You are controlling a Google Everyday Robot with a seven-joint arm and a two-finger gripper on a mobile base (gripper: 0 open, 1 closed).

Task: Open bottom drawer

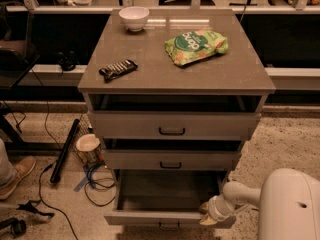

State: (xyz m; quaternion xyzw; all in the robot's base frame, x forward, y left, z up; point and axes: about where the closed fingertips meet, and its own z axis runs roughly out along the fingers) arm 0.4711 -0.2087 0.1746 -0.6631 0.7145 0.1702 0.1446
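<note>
The bottom drawer (165, 217) of the grey-beige cabinet stands pulled out towards me, its empty dark inside showing. Its small black handle (169, 227) sits at the lower edge of the picture. My gripper (209, 217) is at the drawer's front right corner, touching the front panel, at the end of my white arm (240, 194). The middle drawer (170, 160) and top drawer (172, 125) above are partly pulled out, each with a black handle.
On the cabinet top (235, 69) lie a white bowl (134, 18), a green snack bag (195, 45) and a dark snack bar (118, 69). On the floor at left are a paper cup (88, 147), a black rod (64, 150), cables (97, 176) and a person's shoe (15, 174).
</note>
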